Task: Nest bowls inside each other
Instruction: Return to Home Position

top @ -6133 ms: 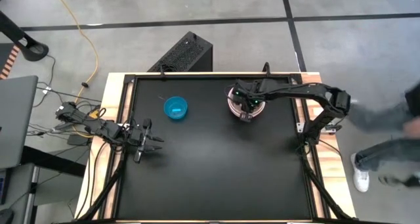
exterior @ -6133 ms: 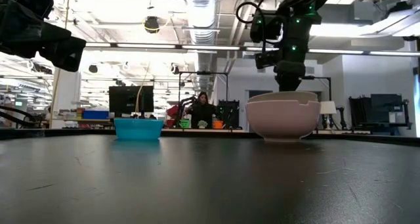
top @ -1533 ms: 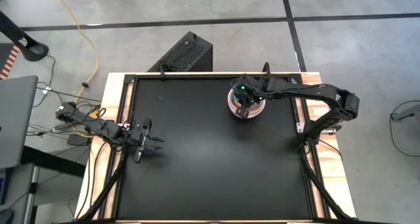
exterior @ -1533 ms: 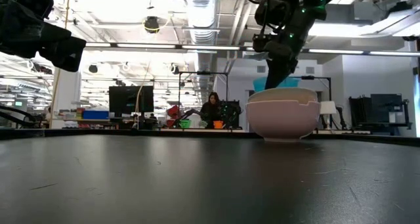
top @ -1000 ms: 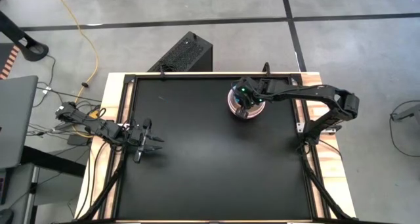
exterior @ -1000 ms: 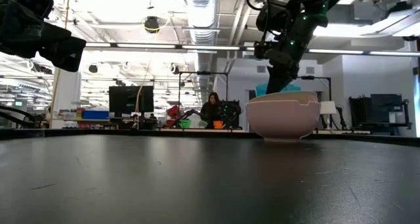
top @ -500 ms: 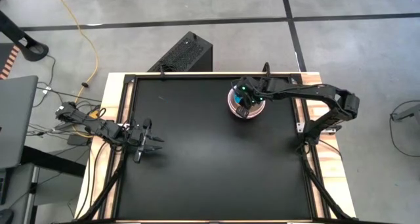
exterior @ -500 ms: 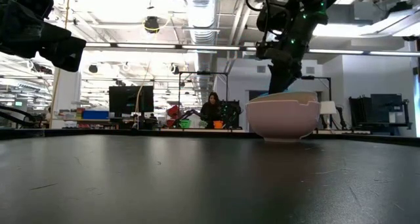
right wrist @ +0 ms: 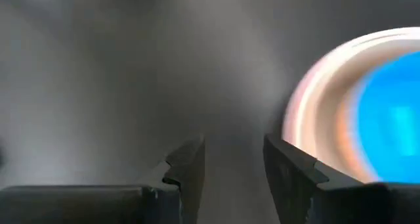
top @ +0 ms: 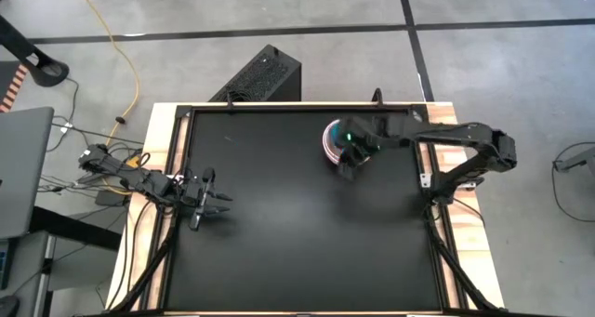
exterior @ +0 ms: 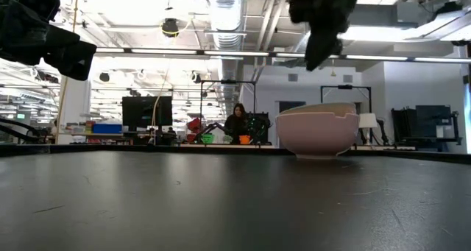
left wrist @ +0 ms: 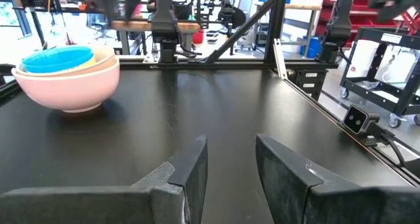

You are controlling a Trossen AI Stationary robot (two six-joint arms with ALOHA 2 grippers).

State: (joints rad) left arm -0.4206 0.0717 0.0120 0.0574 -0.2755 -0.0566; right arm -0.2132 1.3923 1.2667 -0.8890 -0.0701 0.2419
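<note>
The bowls stand nested in one stack (top: 329,140) at the table's far right. Its outer pink bowl (exterior: 318,133) rests by its base on the black table, a beige rim (left wrist: 98,58) shows inside it, and a blue bowl (left wrist: 56,58) sits innermost. My right gripper (right wrist: 235,168) hovers open above the stack, on its near side (top: 347,166), with nothing between its fingers. In the low view it is a dark blur (exterior: 320,23) high over the bowls. My left gripper (left wrist: 230,171) waits open at the table's left edge (top: 221,204), pointing level past the near side of the stack.
The black tabletop (top: 279,233) stretches bare between the two arms and toward the near edge. A raised frame rail (top: 181,168) borders the table. A black perforated box (top: 260,75) stands on the floor beyond the far edge. A person (exterior: 239,122) sits far off in the room.
My right gripper has let go of the blue bowl, which has sunk below the stack's rim in the low view. The gripper has then risen fast, clear of the bowls. The stack has stayed in place.
</note>
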